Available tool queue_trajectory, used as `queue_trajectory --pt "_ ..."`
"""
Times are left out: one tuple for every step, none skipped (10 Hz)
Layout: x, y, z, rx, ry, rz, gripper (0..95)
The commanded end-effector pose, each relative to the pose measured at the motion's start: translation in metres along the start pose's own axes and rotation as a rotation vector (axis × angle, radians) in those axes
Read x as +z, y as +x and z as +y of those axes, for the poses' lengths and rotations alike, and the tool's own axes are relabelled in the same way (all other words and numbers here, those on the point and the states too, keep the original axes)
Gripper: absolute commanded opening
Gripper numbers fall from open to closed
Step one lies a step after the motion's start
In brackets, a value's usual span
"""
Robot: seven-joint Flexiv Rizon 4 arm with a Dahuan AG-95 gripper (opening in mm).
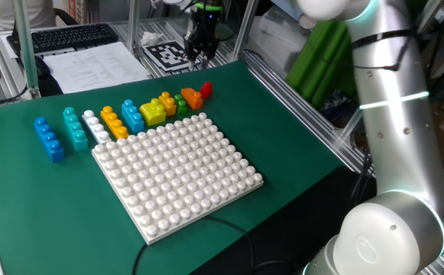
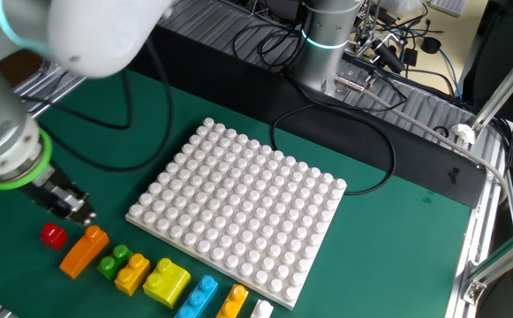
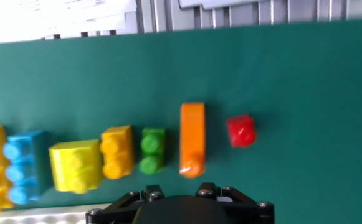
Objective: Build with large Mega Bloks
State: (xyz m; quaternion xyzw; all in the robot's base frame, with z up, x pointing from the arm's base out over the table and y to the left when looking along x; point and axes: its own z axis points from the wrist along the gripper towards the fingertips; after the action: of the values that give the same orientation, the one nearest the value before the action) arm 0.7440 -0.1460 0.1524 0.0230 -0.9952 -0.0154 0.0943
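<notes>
The Mega Bloks lie in a row on the green mat along the far edge of the white baseplate (image 1: pixel 176 172). From left to right they are blue (image 1: pixel 48 139), teal (image 1: pixel 74 127), white (image 1: pixel 95 126), orange (image 1: pixel 115 122), blue (image 1: pixel 132 116), yellow (image 1: pixel 153 112), yellow-orange (image 1: pixel 166 103), green (image 1: pixel 180 103), orange (image 1: pixel 192 98) and red (image 1: pixel 206 90). My gripper (image 1: pixel 201 47) hangs above the mat, roughly over the red brick (image 2: pixel 53 235) and the orange brick (image 2: pixel 84 251). It is open and empty. In the hand view the orange (image 3: pixel 192 139) and red (image 3: pixel 240 131) bricks lie ahead of the gripper (image 3: pixel 177 190).
The baseplate (image 2: pixel 238 203) has no bricks on it. A black cable (image 2: pixel 327 115) runs over the mat beside the plate. A marker card (image 1: pixel 168 55) and papers lie beyond the mat. Aluminium frame posts stand at the table's edges.
</notes>
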Motion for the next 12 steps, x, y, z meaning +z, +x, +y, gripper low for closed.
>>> queue_trajectory --pt "0.004 -0.014 -0.026 -0.109 0.015 0.007 38.0" --pt "0.006 -0.014 -0.037 -0.131 0.022 0.008 38.0" --pt "0.008 -0.016 -0.045 -0.138 0.023 0.007 38.0" --pt "0.008 -0.018 -0.048 -0.146 0.022 0.008 38.0" --pt "0.008 -0.02 -0.054 -0.147 0.025 0.007 38.0" --pt "0.009 -0.023 -0.06 -0.143 0.011 0.002 38.0" --pt "0.012 -0.025 -0.063 -0.144 0.004 -0.027 38.0" --pt "0.014 -0.026 -0.065 -0.144 0.008 -0.047 38.0" --pt "0.019 -0.028 -0.068 -0.146 0.01 -0.052 38.0" --pt "0.022 -0.029 -0.068 -0.145 0.009 -0.052 38.0" --pt "0.026 -0.03 -0.069 -0.145 0.008 -0.053 38.0" --pt "0.03 -0.03 -0.069 -0.143 0.007 -0.053 38.0"
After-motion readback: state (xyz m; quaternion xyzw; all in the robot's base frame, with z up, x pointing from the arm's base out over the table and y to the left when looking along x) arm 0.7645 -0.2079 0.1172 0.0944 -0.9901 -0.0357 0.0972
